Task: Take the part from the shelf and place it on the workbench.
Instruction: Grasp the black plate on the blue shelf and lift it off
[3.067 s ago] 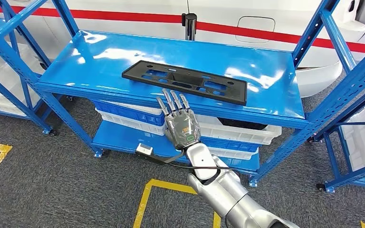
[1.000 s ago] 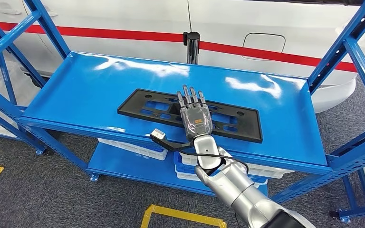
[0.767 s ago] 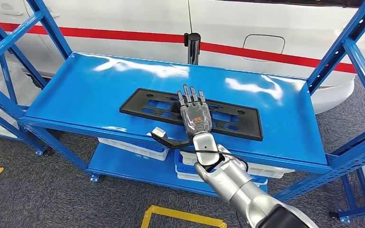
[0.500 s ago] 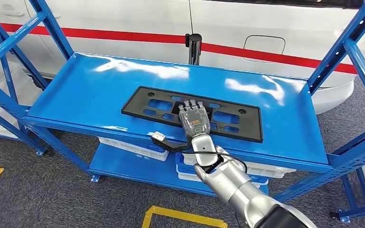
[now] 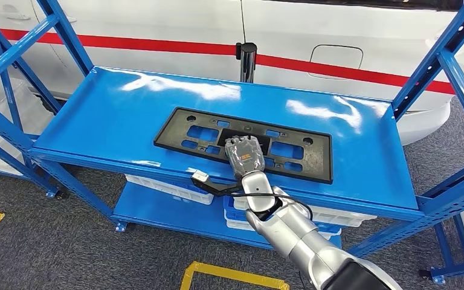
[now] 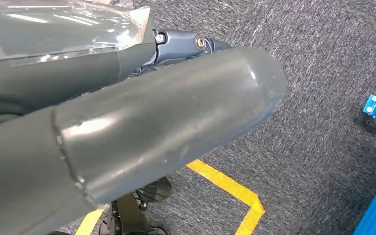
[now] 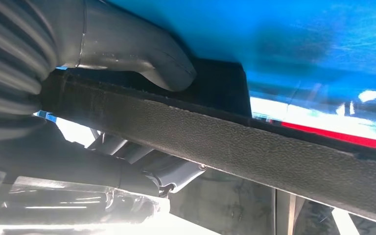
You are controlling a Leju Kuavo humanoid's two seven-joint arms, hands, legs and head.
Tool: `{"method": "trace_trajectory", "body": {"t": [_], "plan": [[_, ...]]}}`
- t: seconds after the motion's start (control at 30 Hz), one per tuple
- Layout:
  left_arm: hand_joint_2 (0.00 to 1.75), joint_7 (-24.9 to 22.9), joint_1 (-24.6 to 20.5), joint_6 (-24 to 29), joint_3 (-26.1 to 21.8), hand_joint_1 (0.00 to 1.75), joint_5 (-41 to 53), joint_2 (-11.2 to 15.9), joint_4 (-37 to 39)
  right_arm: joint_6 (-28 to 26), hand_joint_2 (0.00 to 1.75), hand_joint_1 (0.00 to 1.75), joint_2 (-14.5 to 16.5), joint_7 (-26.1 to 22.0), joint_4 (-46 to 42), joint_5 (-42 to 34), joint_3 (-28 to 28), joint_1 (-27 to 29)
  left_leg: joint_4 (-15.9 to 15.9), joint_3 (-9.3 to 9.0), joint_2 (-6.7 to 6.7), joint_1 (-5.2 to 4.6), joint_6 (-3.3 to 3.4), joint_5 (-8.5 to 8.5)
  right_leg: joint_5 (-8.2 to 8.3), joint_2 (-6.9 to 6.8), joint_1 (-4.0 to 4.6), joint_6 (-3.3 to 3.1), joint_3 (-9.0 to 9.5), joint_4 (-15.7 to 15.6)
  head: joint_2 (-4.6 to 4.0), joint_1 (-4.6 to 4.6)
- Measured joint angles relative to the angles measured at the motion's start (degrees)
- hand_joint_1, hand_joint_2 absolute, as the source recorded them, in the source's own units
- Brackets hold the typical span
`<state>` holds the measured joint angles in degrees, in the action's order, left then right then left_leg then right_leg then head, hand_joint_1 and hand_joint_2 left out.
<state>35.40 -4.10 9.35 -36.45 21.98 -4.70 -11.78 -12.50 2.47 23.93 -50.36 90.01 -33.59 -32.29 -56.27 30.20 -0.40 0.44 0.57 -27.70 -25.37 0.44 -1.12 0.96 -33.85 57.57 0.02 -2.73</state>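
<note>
A long black plastic part (image 5: 317,158) with several cut-outs lies on the top level of the blue shelf (image 5: 109,115). My right hand (image 5: 245,156) sits at the middle of the part's near edge, fingers curled down onto it. In the right wrist view the thick grey thumb (image 7: 142,49) presses one face of the part (image 7: 254,147) and the darker fingers (image 7: 103,166) lie against the other, so the edge is gripped. My left hand (image 6: 127,127) hangs over the grey floor; how its fingers lie is unclear.
White bins (image 5: 169,187) fill the shelf's lower level. A white car stands right behind the shelf, with a red barrier belt and a black post (image 5: 248,57) before it. Blue uprights (image 5: 447,66) flank the shelf. Yellow tape (image 5: 229,275) marks the carpet.
The camera has come closer to the shelf. My right hand moved down onto the part, then its outstretched fingers curled down and closed on the near edge.
</note>
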Motion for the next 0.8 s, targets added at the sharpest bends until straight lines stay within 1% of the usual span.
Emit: {"method": "trace_trajectory", "body": {"t": [0.2,0.27,0.33,0.4,0.57,0.6,0.63,0.67,0.8], "plan": [[0.0,0.04,0.0,0.0,-0.03,0.0,0.1,-0.01,0.0,-0.43,1.75,1.75,0.0,0.04,0.09,0.0,-0.18,-0.04,0.0,0.0,0.0,0.0,0.0,0.0,0.0,0.0,0.0,0.0,0.0,0.0,0.0,0.0],[0.0,0.08,0.0,0.03,-0.1,0.0,0.45,-0.02,0.0,-1.42,1.75,1.75,-0.02,0.26,0.07,0.0,-0.5,-0.04,0.0,0.0,0.0,0.0,0.0,0.0,0.0,0.0,0.0,0.0,0.0,0.0,0.0,0.0],[0.0,0.09,-0.01,0.06,-0.16,0.0,0.98,-0.02,0.0,-3.54,1.75,1.75,-0.09,0.6,-0.25,0.0,-1.23,-0.02,-0.01,0.02,0.0,0.0,0.0,0.0,0.0,0.0,0.0,0.0,-0.02,0.01,0.0,0.0],[0.0,0.09,-0.03,0.07,-0.19,0.0,1.52,-0.04,0.0,-7.48,1.75,1.75,-0.2,0.49,-1.31,0.0,-1.91,0.0,-0.02,0.04,0.01,0.0,0.0,0.0,0.0,0.01,0.0,0.0,-0.05,0.01,0.0,0.0],[0.0,0.09,-0.11,0.26,-0.19,0.0,2.55,-0.26,0.01,-20.76,1.75,1.75,-0.71,-2.23,-6.56,-0.15,-2.52,0.13,-0.02,0.07,0.0,0.0,0.0,0.0,0.0,0.0,0.0,0.0,-0.09,0.01,0.0,0.0],[0.0,0.08,-0.1,0.37,-0.2,0.0,2.69,-0.32,0.01,-22.84,1.75,1.75,-0.77,-4.16,-8.1,-0.87,-2.42,0.55,-0.02,0.07,0.0,0.0,0.0,0.0,0.0,0.0,0.0,0.0,-0.09,0.01,0.0,0.0],[0.0,0.05,-0.09,0.52,-0.21,0.0,2.79,-0.38,0.02,-24.48,1.75,1.75,-0.72,-7.22,-9.93,-2.44,-2.03,1.28,-0.02,0.09,-0.01,0.0,0.0,0.0,0.0,0.0,0.0,0.0,-0.09,0.01,0.0,0.0],[0.0,0.03,-0.07,0.69,-0.25,0.0,2.86,-0.43,0.02,-25.6,1.75,1.75,-0.47,-11.41,-12.05,-4.96,-1.26,2.28,-0.01,0.11,-0.01,0.0,0.0,-0.01,0.0,0.0,0.0,0.0,-0.11,0.01,0.0,0.0],[0.0,0.12,-0.08,0.94,-0.4,0.0,3.45,-0.56,0.02,-26.93,1.75,1.75,2.04,-31.6,-20.09,-20.62,4.09,6.19,-0.02,0.15,-0.04,0.0,0.0,-0.01,-0.01,-0.02,0.0,0.0,-0.18,0.0,0.0,0.0]]}}
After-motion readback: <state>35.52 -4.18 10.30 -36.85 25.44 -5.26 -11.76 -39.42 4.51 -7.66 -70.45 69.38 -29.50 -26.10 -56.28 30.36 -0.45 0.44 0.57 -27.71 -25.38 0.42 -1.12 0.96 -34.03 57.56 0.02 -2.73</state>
